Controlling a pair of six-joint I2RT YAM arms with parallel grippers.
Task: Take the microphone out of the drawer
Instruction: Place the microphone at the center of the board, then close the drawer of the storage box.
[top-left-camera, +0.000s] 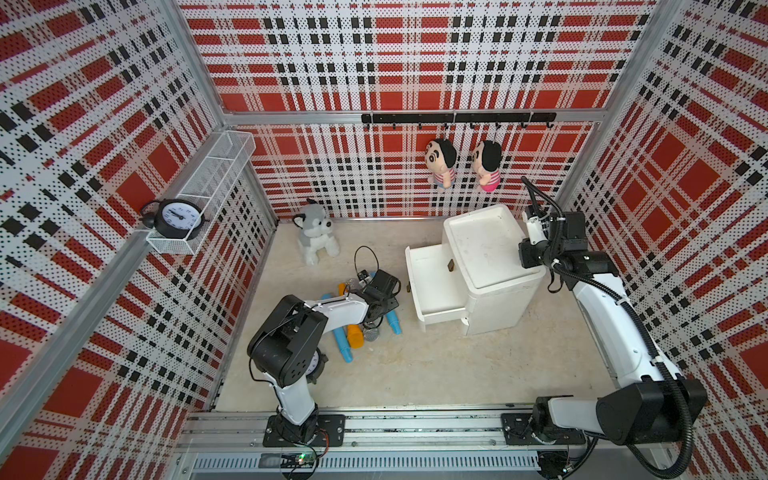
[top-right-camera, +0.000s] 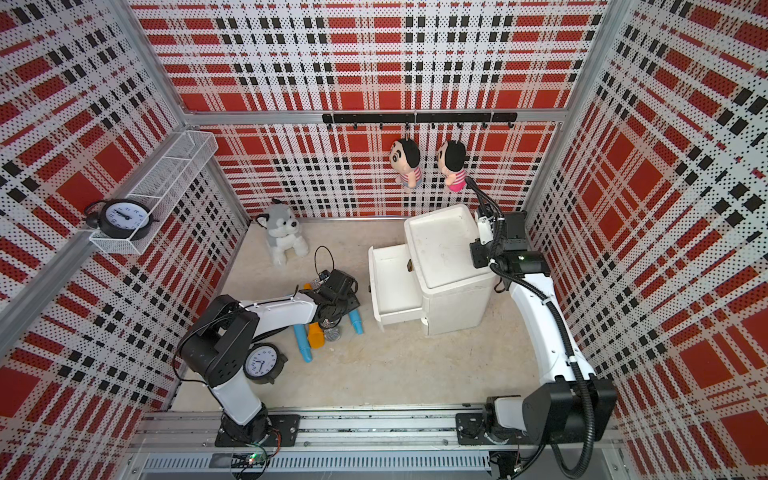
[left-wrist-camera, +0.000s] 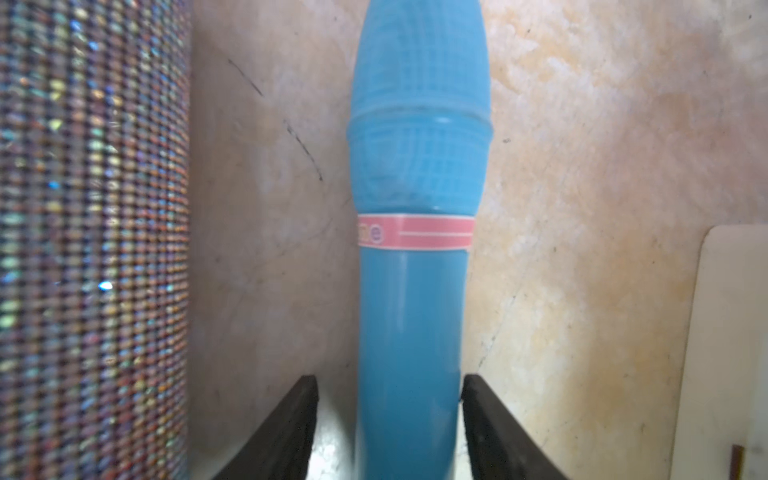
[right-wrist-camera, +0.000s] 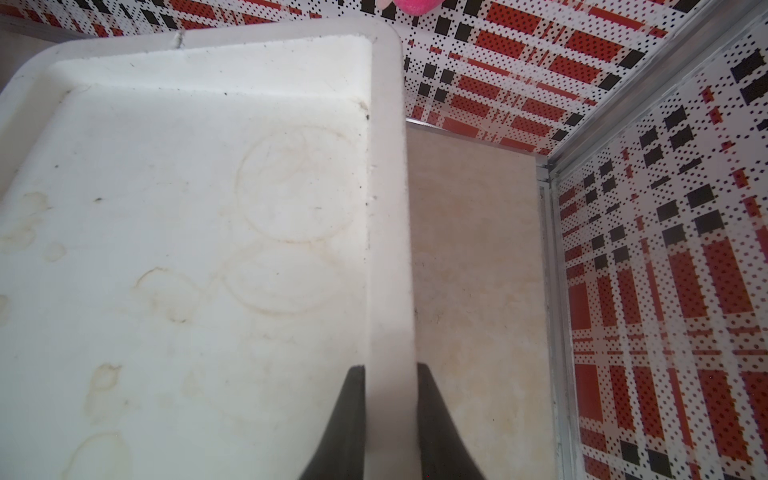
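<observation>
A blue toy microphone (left-wrist-camera: 411, 266) with a pink band lies on the floor, out of the drawer, also seen in both top views (top-left-camera: 393, 324) (top-right-camera: 355, 323). My left gripper (left-wrist-camera: 388, 378) stands open astride its handle; one finger is apart from it and the other is at its side. The white cabinet (top-left-camera: 498, 286) has its lower drawer (top-left-camera: 432, 286) pulled out, and nothing shows inside. My right gripper (right-wrist-camera: 390, 368) is shut on the raised rim of the cabinet's top (right-wrist-camera: 386, 166), at the cabinet's right edge (top-left-camera: 530, 253).
Several more toy microphones lie by the left arm: an orange one (top-left-camera: 355, 334), a blue one (top-left-camera: 343, 343) and a glittery silver head (top-left-camera: 371, 333). A husky plush (top-left-camera: 316, 232) sits at the back. A clock (top-right-camera: 264, 361) lies by the left arm. Two dolls (top-left-camera: 440, 160) hang on the back wall.
</observation>
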